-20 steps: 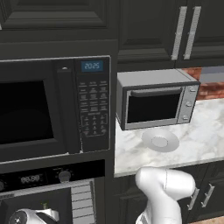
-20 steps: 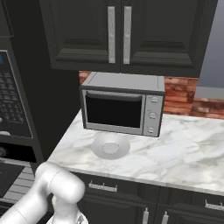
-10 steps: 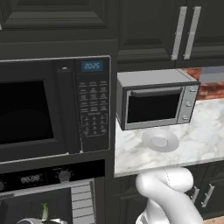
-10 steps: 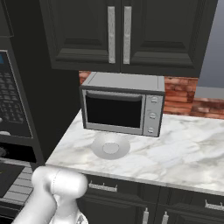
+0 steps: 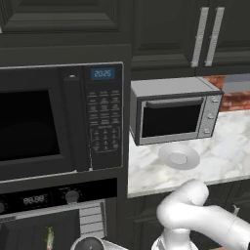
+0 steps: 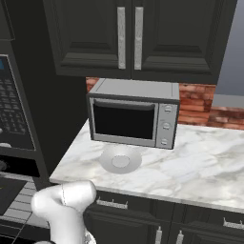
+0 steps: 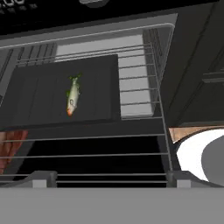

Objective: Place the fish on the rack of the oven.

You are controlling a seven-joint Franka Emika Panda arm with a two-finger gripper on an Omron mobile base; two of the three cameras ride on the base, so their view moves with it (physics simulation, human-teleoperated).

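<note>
Looking left to right in the hand view: fish (image 7: 73, 95) is lying flat on a dark tray (image 7: 35, 109) sitting on the oven (image 7: 131, 39) rack (image 7: 144, 83), near the tray's middle, slightly toward its right edge. Rack's bare wires are running out to the right of the tray. Gripper (image 7: 105, 177) is hovering in front of the rack's front edge, fingers wide apart, holding nothing, well clear of the fish. Placement is looking done to me. Retreating well means pulling straight back and level, avoiding the rack's front wire and the tray edge.
</note>
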